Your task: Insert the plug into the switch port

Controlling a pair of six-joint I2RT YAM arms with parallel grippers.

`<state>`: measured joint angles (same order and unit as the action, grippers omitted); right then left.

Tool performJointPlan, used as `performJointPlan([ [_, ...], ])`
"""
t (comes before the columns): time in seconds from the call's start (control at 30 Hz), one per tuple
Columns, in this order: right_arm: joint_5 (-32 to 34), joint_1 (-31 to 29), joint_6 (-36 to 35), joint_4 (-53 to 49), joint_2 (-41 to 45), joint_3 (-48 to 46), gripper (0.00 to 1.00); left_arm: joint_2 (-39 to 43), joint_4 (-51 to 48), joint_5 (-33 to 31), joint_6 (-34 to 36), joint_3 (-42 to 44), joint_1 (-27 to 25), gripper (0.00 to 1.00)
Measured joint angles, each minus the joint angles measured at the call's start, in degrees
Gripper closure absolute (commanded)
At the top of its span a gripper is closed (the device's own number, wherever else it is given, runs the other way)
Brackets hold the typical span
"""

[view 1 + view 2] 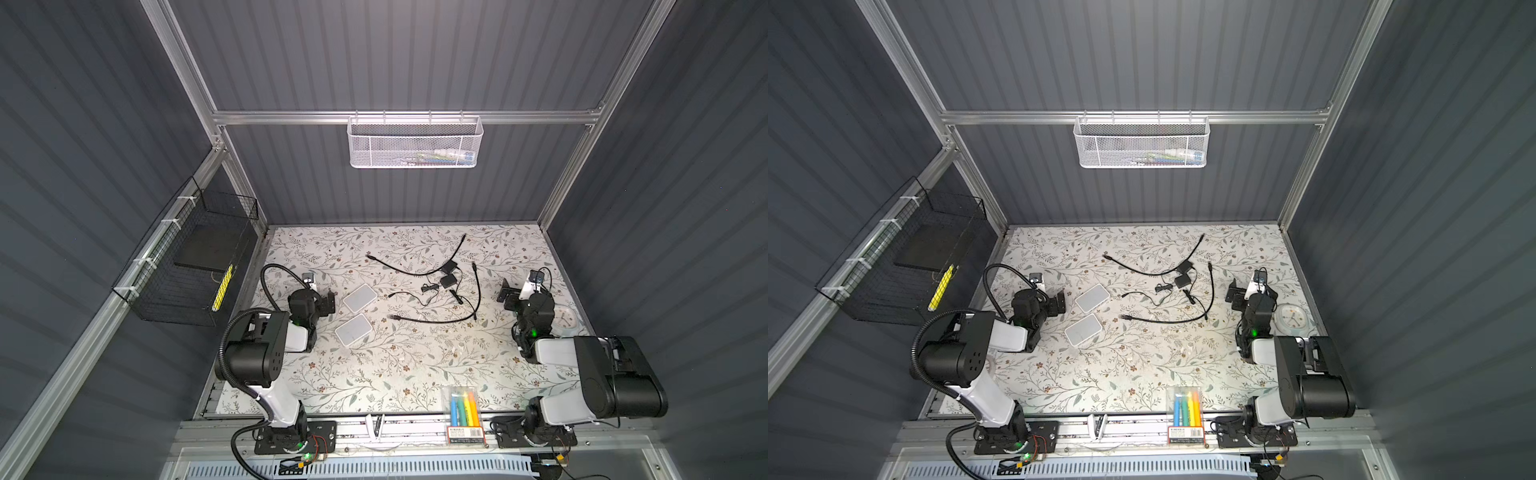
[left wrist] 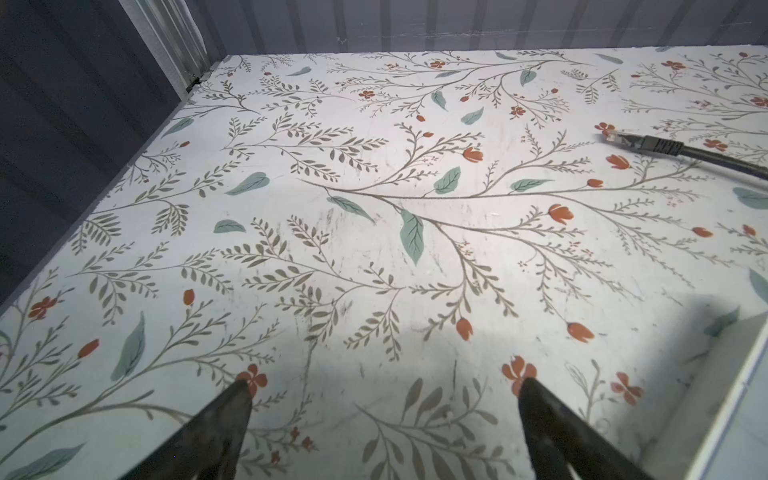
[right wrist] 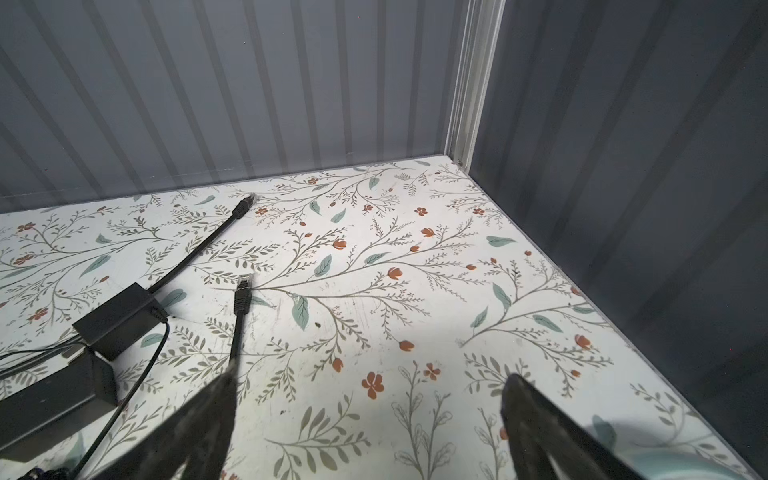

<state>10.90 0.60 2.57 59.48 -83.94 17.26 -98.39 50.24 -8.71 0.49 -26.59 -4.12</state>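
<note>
Right wrist view: the plug (image 3: pixel 244 286) lies on the bench (image 3: pixel 436 332) just ahead of the right fingers (image 3: pixel 536 419), which are spread wide and empty. The left fingers (image 2: pixel 552 419), also wide, hover beside the switch (image 1: pixel 360 298). The plug looks light and stiff on a floppy cable (image 3: pixel 237 336); it is likely best pinched at its ridged black boot.

The left arm (image 1: pixel 253 357) and right arm (image 1: pixel 615 382) sit folded with elbows raised. Both the left gripper (image 2: pixel 384 386) and right gripper (image 3: pixel 370 378) tilt downward, jaws spread wide apart.
</note>
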Motion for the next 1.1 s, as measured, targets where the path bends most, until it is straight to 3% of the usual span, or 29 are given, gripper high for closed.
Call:
performJointPlan([
  [1.1,-2.0,1.2,0.5,-1.3,0.0,0.0,0.01,0.0,0.0,0.0,0.0,0.0,0.0,0.00],
])
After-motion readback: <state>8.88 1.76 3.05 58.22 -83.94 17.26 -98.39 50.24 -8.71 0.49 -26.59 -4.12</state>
